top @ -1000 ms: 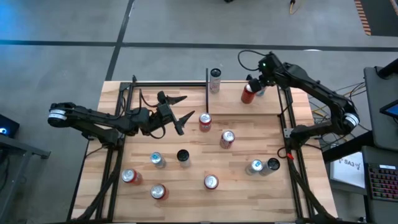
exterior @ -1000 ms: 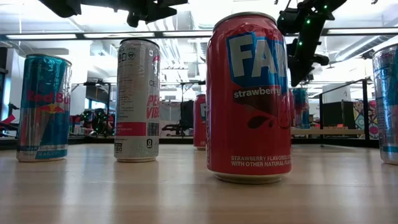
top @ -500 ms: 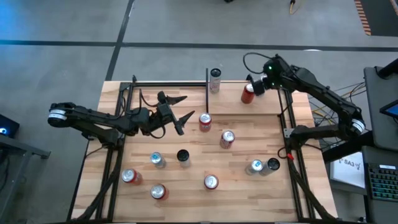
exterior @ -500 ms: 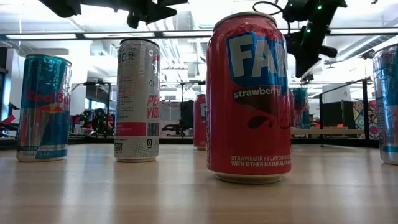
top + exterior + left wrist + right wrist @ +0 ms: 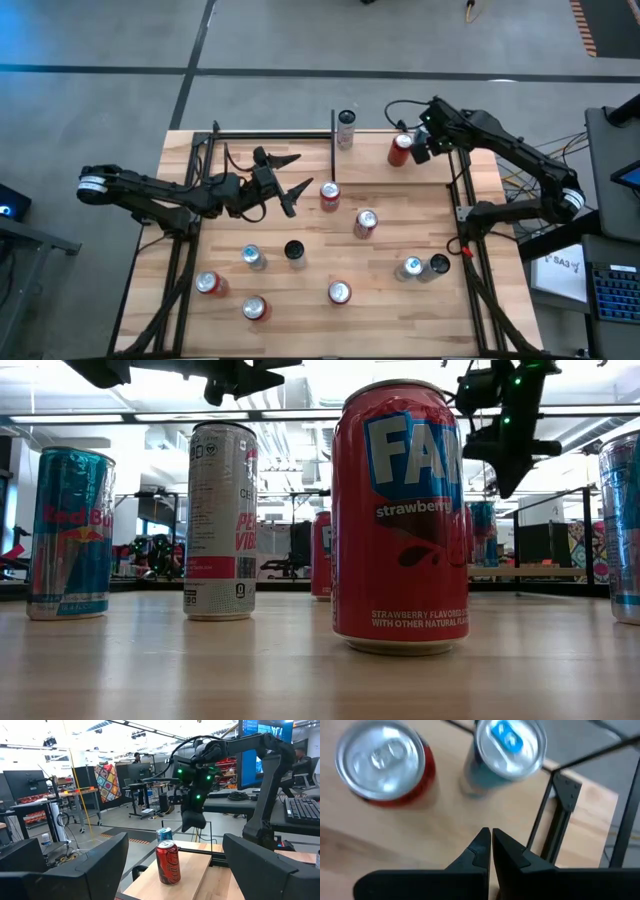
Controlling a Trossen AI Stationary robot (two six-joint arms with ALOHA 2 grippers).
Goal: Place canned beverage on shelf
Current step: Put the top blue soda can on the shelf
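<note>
With a red can [image 5: 399, 149] standing on the shelf [image 5: 420, 172], the empty, closed right gripper [image 5: 421, 150] hovers beside it, while the open left gripper [image 5: 285, 180] should fetch another

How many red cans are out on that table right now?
6 red cans: one on the shelf beside the right gripper, two mid-table, three farther from the shelf. The arms may hide more.
</note>
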